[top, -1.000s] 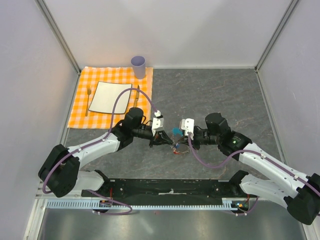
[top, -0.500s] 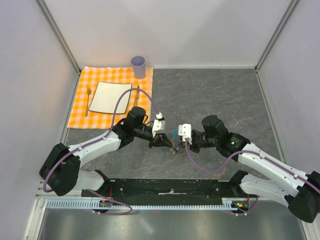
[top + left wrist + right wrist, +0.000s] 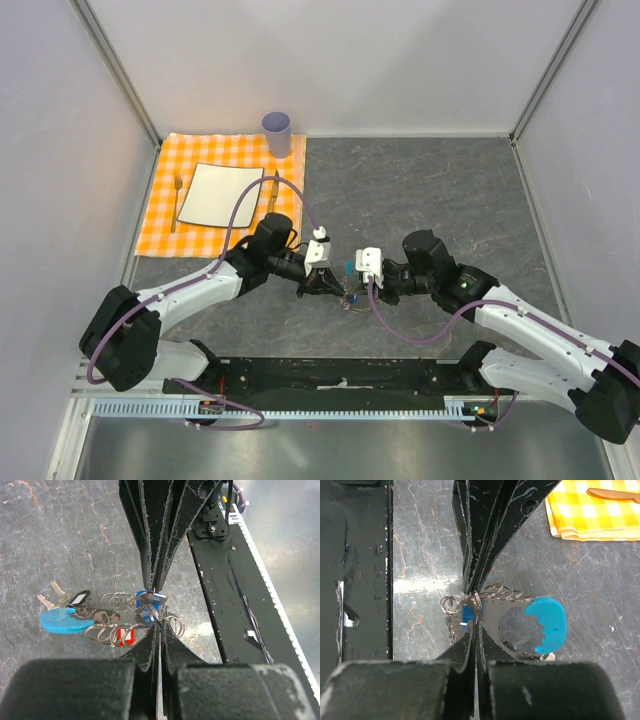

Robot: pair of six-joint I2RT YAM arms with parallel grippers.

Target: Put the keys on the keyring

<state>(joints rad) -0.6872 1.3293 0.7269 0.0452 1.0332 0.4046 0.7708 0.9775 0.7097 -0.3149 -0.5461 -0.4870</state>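
Observation:
The keyring (image 3: 62,621) has a cyan plastic grip and a silver metal plate (image 3: 495,615) carrying several split rings, and it hangs well above the table between both arms. My left gripper (image 3: 159,622) is shut on the ringed edge of it. My right gripper (image 3: 477,622) is shut on a key with a blue tag (image 3: 468,614), pressed against a split ring. A red-tagged key (image 3: 125,636) hangs from the rings. Two more keys (image 3: 50,596) with a black-rimmed tag lie by the cyan end. In the top view the left gripper (image 3: 337,288) and right gripper (image 3: 354,291) meet tip to tip.
An orange checked cloth (image 3: 160,225) at the back left carries a white plate (image 3: 218,194), a fork (image 3: 177,200) and a knife (image 3: 272,192). A lilac cup (image 3: 277,133) stands on its back right corner. The black base rail (image 3: 340,375) runs along the near edge.
The right gripper has barely moved, and both tips still sit close together over the keyring. Both stay shut.

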